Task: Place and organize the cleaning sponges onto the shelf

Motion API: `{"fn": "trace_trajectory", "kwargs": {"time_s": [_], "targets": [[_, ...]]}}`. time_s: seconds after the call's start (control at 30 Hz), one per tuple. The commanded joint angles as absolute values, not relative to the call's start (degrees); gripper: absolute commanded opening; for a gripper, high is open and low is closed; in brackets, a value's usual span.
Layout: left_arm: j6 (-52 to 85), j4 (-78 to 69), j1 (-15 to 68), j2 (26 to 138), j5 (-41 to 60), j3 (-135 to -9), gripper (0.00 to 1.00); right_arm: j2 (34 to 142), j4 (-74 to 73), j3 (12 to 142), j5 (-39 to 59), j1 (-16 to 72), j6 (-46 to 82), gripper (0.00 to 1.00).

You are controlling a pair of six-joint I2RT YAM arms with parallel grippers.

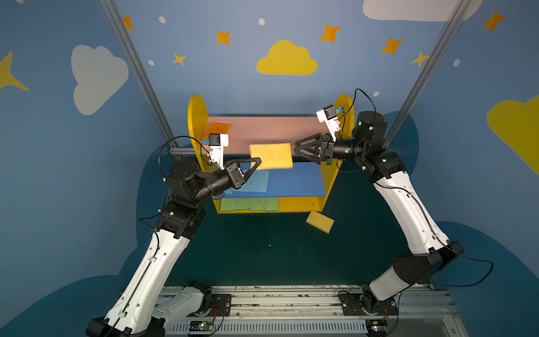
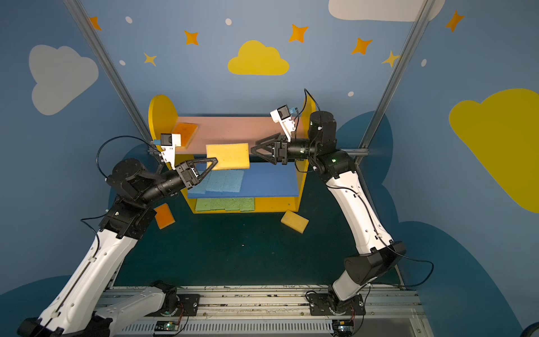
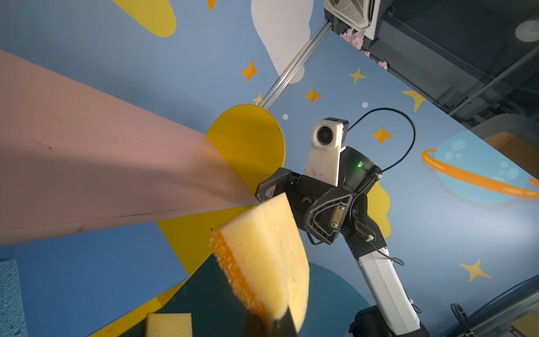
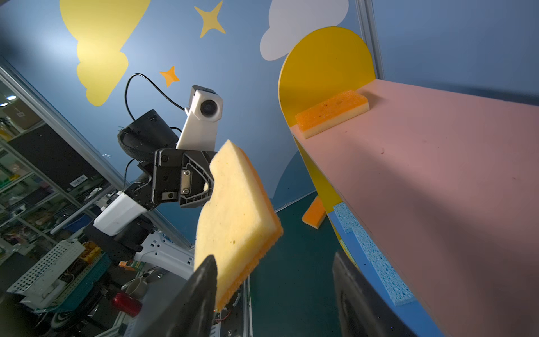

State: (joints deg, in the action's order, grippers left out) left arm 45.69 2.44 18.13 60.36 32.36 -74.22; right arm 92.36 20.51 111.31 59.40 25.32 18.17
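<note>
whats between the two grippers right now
A yellow-faced sponge, pinched at one end by the left gripper. The right gripper stands open at its other end. Both top views show this.

Twin arms, the left arm (image 1: pixel 151 262) and the right arm (image 1: pixel 408 204), wear glossy white shells over their long links, with matte black housings at every joint. The left gripper (image 1: pixel 259 160) and right gripper (image 1: pixel 295 148) are black, their fingers open-framed triangles (a small metal plate (image 3: pixel 336 216) with two screws sits at one finger's root). Each wrist carries a white-cased camera (image 3: pixel 326 137) with a round dark lens, fed by a thin black cable (image 3: pixel 385 108). A green indicator light (image 3: pixel 359 165) glows on the right arm's black wrist housing. Black base plates (image 1: pixel 220 302) are dotted with screws.
</note>
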Motion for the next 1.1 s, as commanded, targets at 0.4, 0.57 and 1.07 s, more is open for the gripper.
{"fn": "trace_trajectory", "kwargs": {"time_s": [0.4,0.57,1.07], "targets": [[47.14,-2.94,17.08,62.11,33.99,-73.59,0.03,97.38,16.62,115.44,64.51,27.86,23.36,0.5],[46.19,-2.49,16.83,61.66,33.25,-72.52,0.03,96.19,15.17,113.82,64.73,27.51,23.62,0.61],[47.97,-4.45,15.12,62.19,32.95,-71.26,0.03,94.22,8.5,108.85,67.17,26.98,28.71,0.62]]}}
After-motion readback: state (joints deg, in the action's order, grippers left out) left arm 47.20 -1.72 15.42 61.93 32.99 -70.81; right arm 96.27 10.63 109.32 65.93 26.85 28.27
